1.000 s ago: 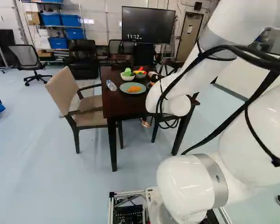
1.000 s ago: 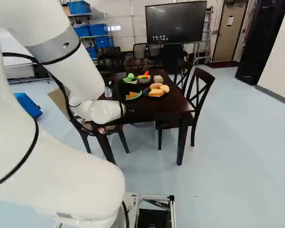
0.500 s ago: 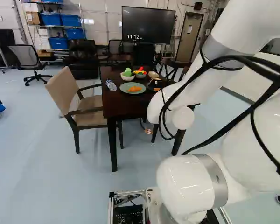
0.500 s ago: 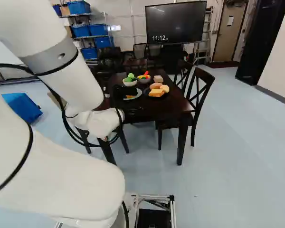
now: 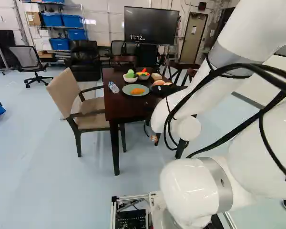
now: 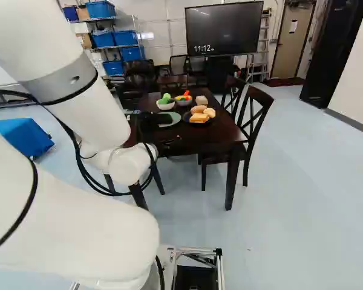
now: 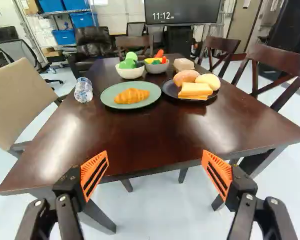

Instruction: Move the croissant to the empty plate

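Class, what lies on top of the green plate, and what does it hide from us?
One croissant lies near the middle of the green plate, with bare green around it. The patch directly beneath it and its own underside are hidden.

A bottle [image 7: 83, 90] and two bowls [image 7: 130, 73], perhaps of vegetables [image 7: 131, 56], sit on the dark table [image 7: 140, 140].

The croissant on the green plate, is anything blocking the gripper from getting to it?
Nothing visible stands between the open gripper and the croissant, just some table and the near rim of the green plate. The bottle is beside the plate, so it doesn't look in the way.
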Motion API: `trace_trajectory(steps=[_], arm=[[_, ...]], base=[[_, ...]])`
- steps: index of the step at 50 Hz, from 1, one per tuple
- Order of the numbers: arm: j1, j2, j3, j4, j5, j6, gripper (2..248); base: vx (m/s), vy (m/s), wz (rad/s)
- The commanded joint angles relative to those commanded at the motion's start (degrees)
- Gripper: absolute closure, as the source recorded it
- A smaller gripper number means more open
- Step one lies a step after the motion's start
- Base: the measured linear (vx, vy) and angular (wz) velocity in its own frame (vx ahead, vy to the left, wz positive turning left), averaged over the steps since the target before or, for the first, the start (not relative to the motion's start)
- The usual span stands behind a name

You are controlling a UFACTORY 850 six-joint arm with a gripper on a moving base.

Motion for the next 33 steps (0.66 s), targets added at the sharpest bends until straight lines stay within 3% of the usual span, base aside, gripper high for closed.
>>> trace_trajectory(steps=[33], arm=[[0.0, 0.2, 0.6, -0.1, 0.9, -0.5, 3]], base=[[0.0, 0.0, 0.0]])
